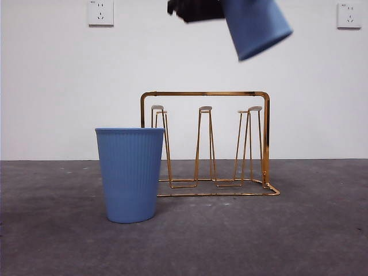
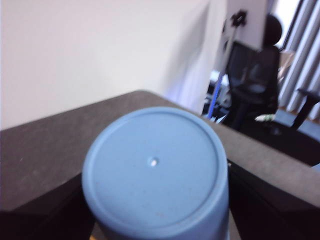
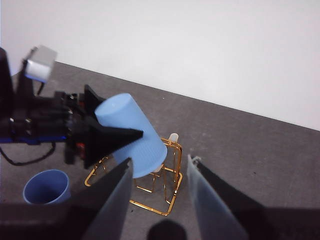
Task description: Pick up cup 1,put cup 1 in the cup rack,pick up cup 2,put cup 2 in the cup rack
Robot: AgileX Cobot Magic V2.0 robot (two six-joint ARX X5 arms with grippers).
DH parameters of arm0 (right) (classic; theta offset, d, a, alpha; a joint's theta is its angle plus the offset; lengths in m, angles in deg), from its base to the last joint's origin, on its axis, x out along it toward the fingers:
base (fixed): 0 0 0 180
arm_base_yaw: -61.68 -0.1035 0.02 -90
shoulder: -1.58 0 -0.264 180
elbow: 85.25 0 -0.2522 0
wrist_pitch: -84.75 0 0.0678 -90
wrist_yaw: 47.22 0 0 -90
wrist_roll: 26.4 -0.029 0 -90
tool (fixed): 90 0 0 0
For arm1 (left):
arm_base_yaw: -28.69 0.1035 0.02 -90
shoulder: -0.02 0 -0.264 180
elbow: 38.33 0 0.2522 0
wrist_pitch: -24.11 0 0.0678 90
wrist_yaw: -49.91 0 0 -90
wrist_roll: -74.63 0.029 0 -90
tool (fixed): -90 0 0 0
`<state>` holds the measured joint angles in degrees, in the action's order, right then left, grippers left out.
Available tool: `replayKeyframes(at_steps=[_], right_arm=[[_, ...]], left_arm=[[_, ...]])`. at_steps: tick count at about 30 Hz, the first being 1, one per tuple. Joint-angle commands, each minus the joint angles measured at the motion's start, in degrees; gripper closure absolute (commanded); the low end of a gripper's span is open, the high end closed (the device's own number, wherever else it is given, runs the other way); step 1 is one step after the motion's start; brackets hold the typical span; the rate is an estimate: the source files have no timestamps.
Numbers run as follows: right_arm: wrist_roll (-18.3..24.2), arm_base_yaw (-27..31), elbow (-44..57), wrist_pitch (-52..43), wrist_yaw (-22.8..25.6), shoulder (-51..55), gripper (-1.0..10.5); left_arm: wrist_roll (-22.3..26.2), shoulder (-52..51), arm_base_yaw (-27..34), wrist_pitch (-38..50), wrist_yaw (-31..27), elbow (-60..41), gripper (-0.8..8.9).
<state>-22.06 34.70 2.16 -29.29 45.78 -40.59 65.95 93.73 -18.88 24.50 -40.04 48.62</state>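
Holding a blue ribbed cup (image 1: 256,26) upside down and tilted, the left gripper (image 3: 100,135) hangs in the air above the cup rack (image 1: 210,144). Its two black jaws are clamped on the cup's sides. In the left wrist view the cup's flat round base fills the middle of the picture, with a dark jaw pressed against each side of it. In the front view this cup shows at the top edge, right of centre, its open mouth pointing down and to the right, well clear of the rack's arched top bar.

The cup rack stands on the dark grey worktop (image 1: 322,230), toward the far edge near a plain white wall (image 1: 57,86). It is gold wire, with a rectangular base, a tall arched frame and narrow upright pegs capped in white. No cup sits on any peg. In the right wrist view, the held cup's mouth overlaps a peg, but whether they touch cannot be told there.

A second blue cup (image 1: 130,174), also ribbed, stands upright on the worktop with its mouth up. It is nearer the front edge than the rack and just left of it, partly covering the rack's left end in the front view.

The right gripper (image 3: 159,200) waits apart, high above the worktop and looking down at the rack. Its jaws stand spread with nothing between them.

Two white wall sockets (image 1: 100,12) are mounted high on the wall.
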Motion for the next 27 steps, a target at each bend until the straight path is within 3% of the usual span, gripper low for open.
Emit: replayKeyframes(at_steps=[1, 10, 27], right_arm=[[0.22, 0.02, 0.24, -0.33, 0.02, 0.09, 7.6], [0.20, 0.02, 0.24, 0.59, 0.02, 0.09, 7.6], [0.17, 0.02, 0.24, 0.94, 0.00, 0.02, 7.6]], left_arm=[[1.86, 2.47, 0.07, 0.46, -0.28, 1.33, 8.22], [3.23, 9.25, 0.00, 0.11, -1.81, 5.42, 8.22], [6.43, 12.35, 1.53, -0.35, -3.74, 5.66, 8.22]])
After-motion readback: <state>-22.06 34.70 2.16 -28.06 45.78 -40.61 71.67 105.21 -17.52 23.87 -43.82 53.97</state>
